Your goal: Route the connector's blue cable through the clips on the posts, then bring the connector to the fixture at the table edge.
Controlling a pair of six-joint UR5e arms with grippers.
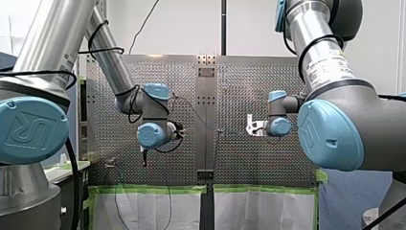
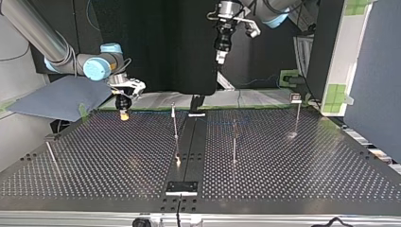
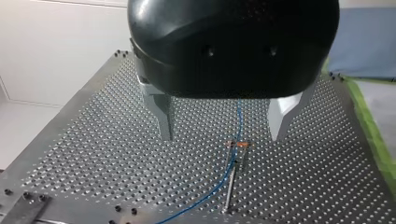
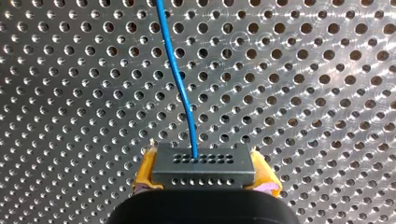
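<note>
Counter (image 2: 118, 161) of perforated metal, with thin posts (image 2: 234, 142) standing on it. We note our left claw (image 3: 223, 136) above one post, metal fingers spread wide and holding nothing. Our right claw (image 4: 204, 176) pinches the connector (image 4: 203, 161), yellow pads (image 4: 144, 173) on its two sides, over the counter's far edge at the top view's left. The blue cable (image 4: 180, 79) leaves the connector's face and runs ahead over the holes. In the left wrist view it passes the post's clip (image 3: 238, 144).
</note>
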